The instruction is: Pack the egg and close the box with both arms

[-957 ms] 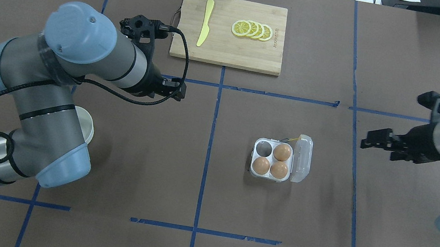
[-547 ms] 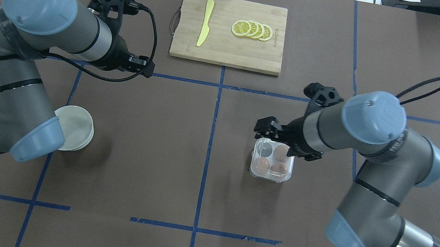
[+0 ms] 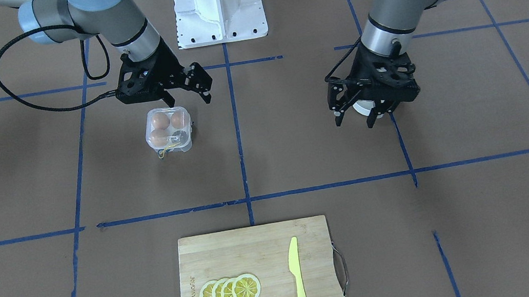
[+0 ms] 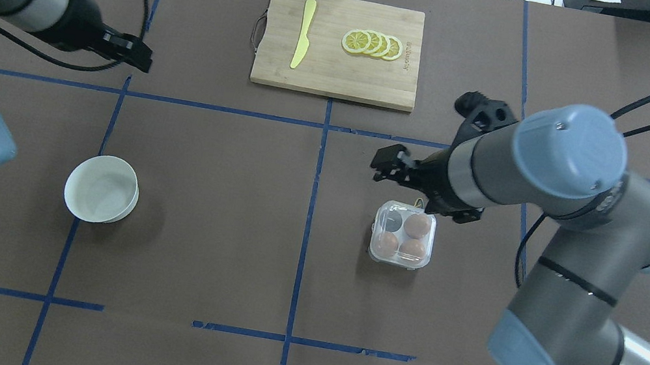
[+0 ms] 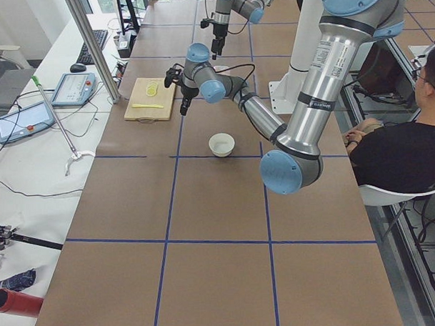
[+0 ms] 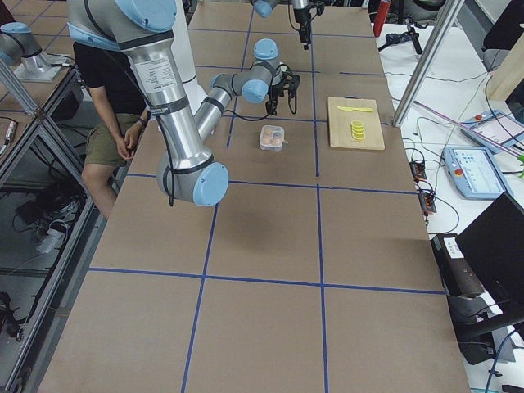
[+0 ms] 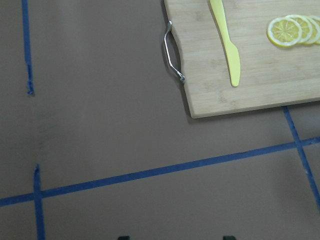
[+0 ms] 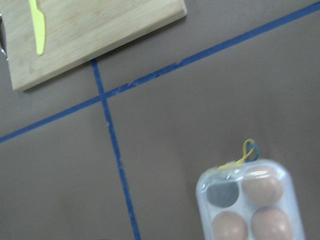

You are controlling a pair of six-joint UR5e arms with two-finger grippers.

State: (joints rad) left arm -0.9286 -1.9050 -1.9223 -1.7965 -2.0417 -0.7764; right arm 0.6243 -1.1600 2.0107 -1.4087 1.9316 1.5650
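Observation:
The clear egg box (image 4: 403, 234) stands right of the table's centre with its lid down; it also shows in the front view (image 3: 167, 129) and the right wrist view (image 8: 250, 202). Three alike brown eggs (image 4: 417, 225) lie in its cells, and I cannot tell which one is the task's egg. The fourth cell (image 4: 390, 220) looks dark and empty. A thin yellow band (image 8: 245, 152) sticks out at the far side. My right gripper (image 4: 386, 165) hovers open just beyond the box (image 3: 187, 94). My left gripper (image 4: 138, 55) is open and empty, far left (image 3: 354, 119).
A round white bowl (image 4: 101, 188) stands at the left, empty. A wooden cutting board (image 4: 334, 75) at the far centre carries a yellow knife (image 4: 303, 33) and lemon slices (image 4: 373, 44). The white pedestal base (image 3: 218, 4) is at the robot's side. A seated person (image 5: 395, 142) is beside the table.
The box's lid, open to the right a second ago, now lies over the eggs. My right arm came in to the box. My left arm drew back left, uncovering the bowl.

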